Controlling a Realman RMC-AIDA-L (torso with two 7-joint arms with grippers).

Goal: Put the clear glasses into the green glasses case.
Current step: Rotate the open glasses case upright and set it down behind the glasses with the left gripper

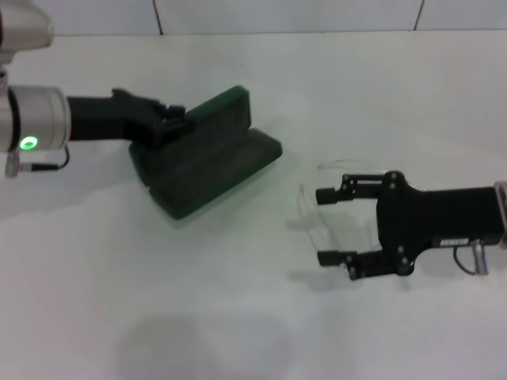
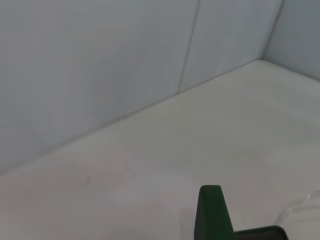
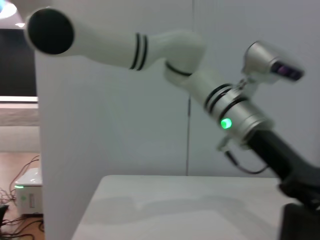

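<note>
Barely discernible below the right gripper point(image 1: 326, 226) fingers: clear glasses point(image 1: 333, 207). Hidden against green glasses case point(image 1: 207, 152): left gripper point(image 1: 168, 119) fingertips.

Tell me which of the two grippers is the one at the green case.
The left gripper: it sits at the raised lid of the open green glasses case. The right gripper stands open, apart from the case, above the clear glasses.

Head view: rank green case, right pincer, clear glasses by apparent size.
1. green glasses case, open, largest.
2. right pincer, open above the glasses.
3. clear glasses, unsure: faint outline, looks close to the pincer's size.
The left pincer is at the case lid.
</note>
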